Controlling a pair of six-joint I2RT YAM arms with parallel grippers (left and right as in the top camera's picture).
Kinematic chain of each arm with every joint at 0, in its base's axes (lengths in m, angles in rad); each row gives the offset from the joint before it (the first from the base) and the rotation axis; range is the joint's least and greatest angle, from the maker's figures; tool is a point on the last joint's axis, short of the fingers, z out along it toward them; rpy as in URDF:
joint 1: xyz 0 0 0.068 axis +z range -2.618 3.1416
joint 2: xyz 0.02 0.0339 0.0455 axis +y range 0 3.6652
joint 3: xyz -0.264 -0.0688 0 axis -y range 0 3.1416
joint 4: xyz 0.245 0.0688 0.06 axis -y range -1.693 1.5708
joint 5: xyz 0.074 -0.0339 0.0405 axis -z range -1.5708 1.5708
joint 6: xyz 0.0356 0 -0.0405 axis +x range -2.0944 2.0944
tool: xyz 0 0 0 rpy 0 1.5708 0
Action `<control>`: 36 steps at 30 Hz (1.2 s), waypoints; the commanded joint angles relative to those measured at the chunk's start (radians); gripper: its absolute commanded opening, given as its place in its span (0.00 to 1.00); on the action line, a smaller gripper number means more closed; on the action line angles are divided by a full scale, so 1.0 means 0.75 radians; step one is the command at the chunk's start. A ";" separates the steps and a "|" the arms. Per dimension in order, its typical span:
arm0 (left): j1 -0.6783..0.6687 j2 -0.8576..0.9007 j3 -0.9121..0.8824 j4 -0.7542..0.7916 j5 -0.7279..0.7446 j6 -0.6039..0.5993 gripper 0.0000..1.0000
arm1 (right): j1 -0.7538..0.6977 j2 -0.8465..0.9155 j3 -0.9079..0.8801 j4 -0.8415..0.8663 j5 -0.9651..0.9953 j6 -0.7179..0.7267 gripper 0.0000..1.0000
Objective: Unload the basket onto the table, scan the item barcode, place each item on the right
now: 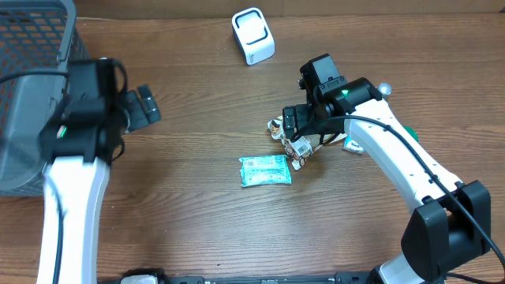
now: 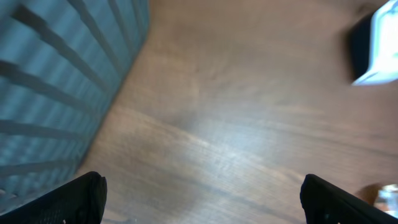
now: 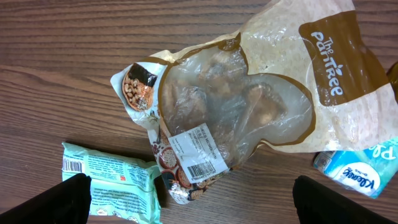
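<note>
A clear-and-brown snack bag (image 3: 249, 99) lies on the table with its white barcode label (image 3: 199, 152) facing up. A mint-green packet (image 1: 265, 170) lies just left of it (image 3: 112, 186), also showing a small barcode. The white scanner (image 1: 252, 35) stands at the back centre and shows at the top right corner of the left wrist view (image 2: 379, 43). My right gripper (image 1: 296, 130) hovers open over the bag's lower end (image 3: 205, 202), holding nothing. My left gripper (image 1: 146, 106) is open beside the basket, over bare wood (image 2: 214, 205).
A grey plastic basket (image 1: 31, 79) fills the far left; its wall shows in the left wrist view (image 2: 56, 81). A blue tissue pack (image 3: 357, 171) lies right of the bag, partly under the right arm. The table (image 1: 197, 229) is brown wood.
</note>
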 commanded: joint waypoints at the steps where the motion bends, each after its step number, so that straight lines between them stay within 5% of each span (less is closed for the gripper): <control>1: -0.010 -0.188 -0.003 -0.005 -0.008 0.020 1.00 | -0.003 0.003 -0.007 0.003 0.002 0.006 1.00; 13: -0.010 -0.423 -0.003 -0.036 -0.008 0.020 1.00 | -0.003 0.003 -0.007 0.003 0.002 0.006 1.00; 31: -0.010 -0.428 -0.004 -0.776 -0.008 0.020 1.00 | -0.003 0.003 -0.007 0.003 0.003 0.006 1.00; 36: -0.011 -0.436 -0.003 -0.380 -0.008 0.020 0.99 | -0.003 0.003 -0.007 0.003 0.002 0.006 1.00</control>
